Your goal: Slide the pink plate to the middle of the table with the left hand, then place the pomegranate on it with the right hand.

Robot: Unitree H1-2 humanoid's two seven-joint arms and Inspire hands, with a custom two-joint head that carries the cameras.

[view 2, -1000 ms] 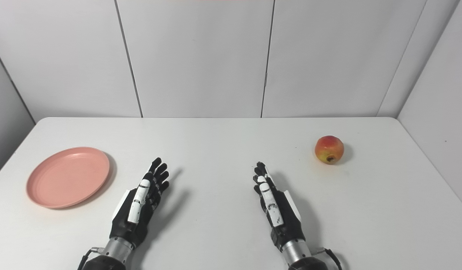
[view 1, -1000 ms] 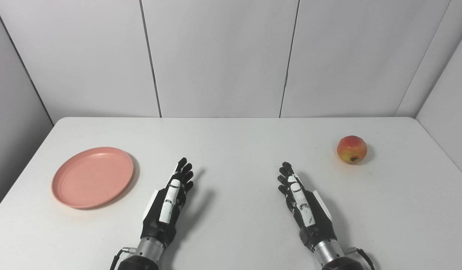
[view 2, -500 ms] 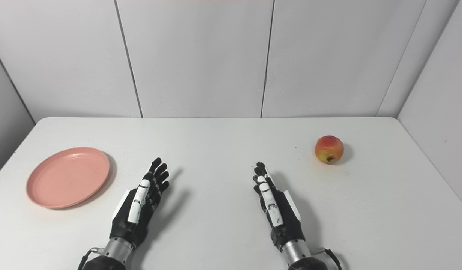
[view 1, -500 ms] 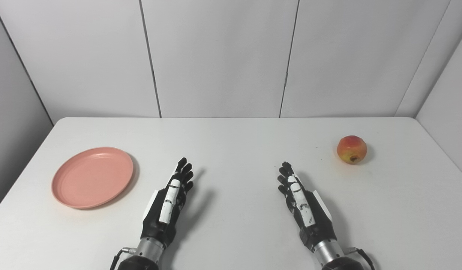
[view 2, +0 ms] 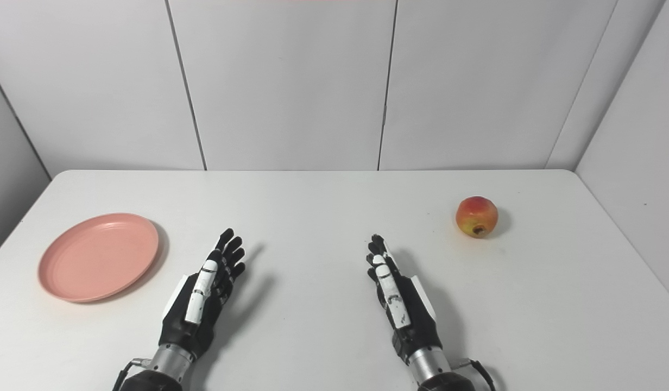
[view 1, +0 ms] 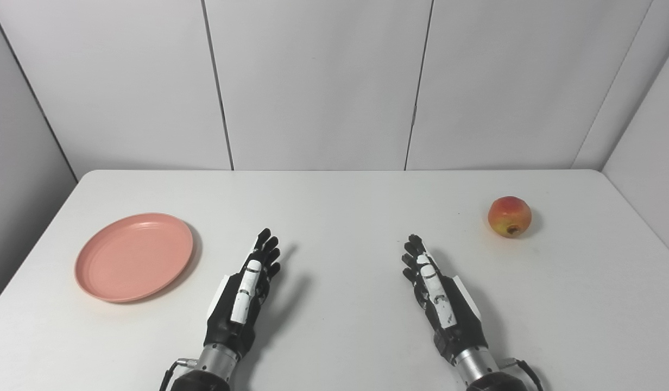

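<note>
Nothing moved yet: pink plate [view 1: 134, 256] lying flat near the left edge of the surface [view 1: 334, 195], roughly midway between near and far edges; pomegranate [view 1: 509, 216] sitting near the right edge, a little farther back, calyx end turned toward the near edge.

Left hand [view 1: 242, 293] resting low over the surface toward the near edge, fingers [view 1: 265, 247] stretched out and slightly apart, holding nothing, well apart from the plate's right rim. Right hand [view 1: 440, 296] mirrored on the other side, fingers extended and empty too, well apart from the fruit.

Plate probably light, stiff plastic with a shallow raised rim; likely to skid easily on the smooth white top. Best taken by pressing fingers down on the inner floor near the rim, or hooking the left rim and drawing rightward; pushing too high on the rim could tip it up.

Pomegranate likely firm, fairly heavy for its size, smooth-skinned and round, so prone to rolling away if nudged. Best wrapped from above or from the side around its widest girth, thumb opposite fingers, with a firm close.

Middle of the surface bare between the two hands; no obstacle along either path. Only the wall panels behind the far edge.
</note>
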